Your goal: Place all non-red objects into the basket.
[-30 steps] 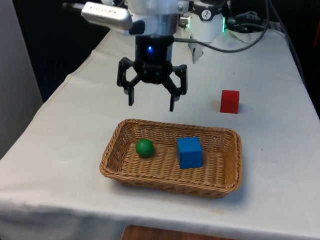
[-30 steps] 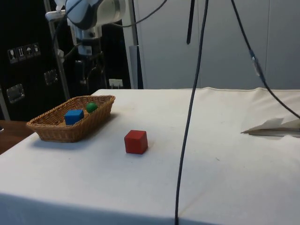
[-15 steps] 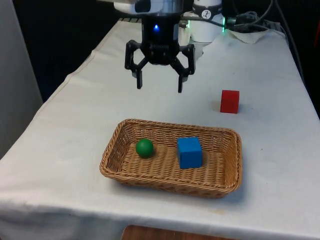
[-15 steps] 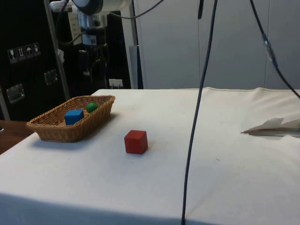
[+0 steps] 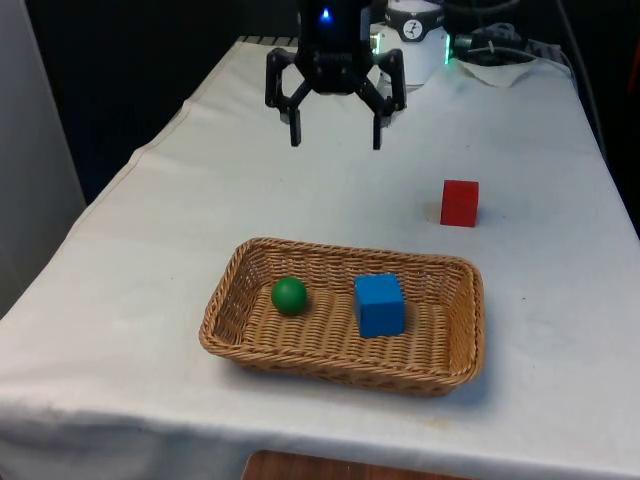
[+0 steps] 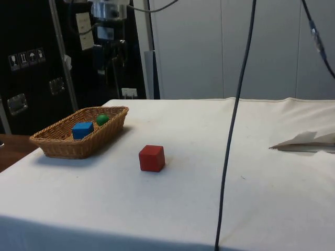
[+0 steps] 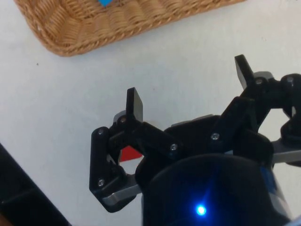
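The worktop [image 5: 150, 230] carries the basket [image 5: 340, 372], which serves as landmark. Inside it lie the blue cube [image 5: 379, 304] and, just beside that, the green ball [image 5: 289, 295], so both non-red things appear placed. The red cube [image 5: 460, 202] sits outside, beyond the basket's far corner. The claw [image 5: 336, 124] hangs spread and empty, high beyond the basket's far rim. The main risk I see: a needless descent could snag the wicker rim or carry the red cube in.
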Available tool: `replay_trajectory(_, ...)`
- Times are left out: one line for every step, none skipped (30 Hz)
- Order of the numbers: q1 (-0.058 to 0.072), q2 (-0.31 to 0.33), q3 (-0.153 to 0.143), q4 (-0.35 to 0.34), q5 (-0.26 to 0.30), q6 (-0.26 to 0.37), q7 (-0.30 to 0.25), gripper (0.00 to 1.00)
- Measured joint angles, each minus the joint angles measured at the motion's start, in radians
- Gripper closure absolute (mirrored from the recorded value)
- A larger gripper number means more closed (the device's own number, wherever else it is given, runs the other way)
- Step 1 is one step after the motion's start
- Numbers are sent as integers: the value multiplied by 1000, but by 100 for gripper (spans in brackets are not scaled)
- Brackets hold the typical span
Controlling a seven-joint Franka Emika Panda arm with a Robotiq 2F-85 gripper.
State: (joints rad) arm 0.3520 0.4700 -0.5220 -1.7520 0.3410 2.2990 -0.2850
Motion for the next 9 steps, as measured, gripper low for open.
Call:
replay_trajectory(0,0,0,0,0,0,0,0)
replay_trajectory(1,-9,1,-9,-2,0,0,0)
replay_trajectory(3,-19,1,-17,-5,0,1,0)
replay_trajectory(4,-28,1,-26,-8,0,1,0)
replay_trajectory(5,-38,2,-34,-11,0,2,0)
replay_trajectory(6,-48,2,-44,-14,0,2,0)
replay_trajectory(8,-66,3,-63,-18,1,2,0)
replay_trajectory(8,-74,4,-73,-19,4,2,0)
replay_trajectory(8,-74,4,-73,-19,4,2,0)
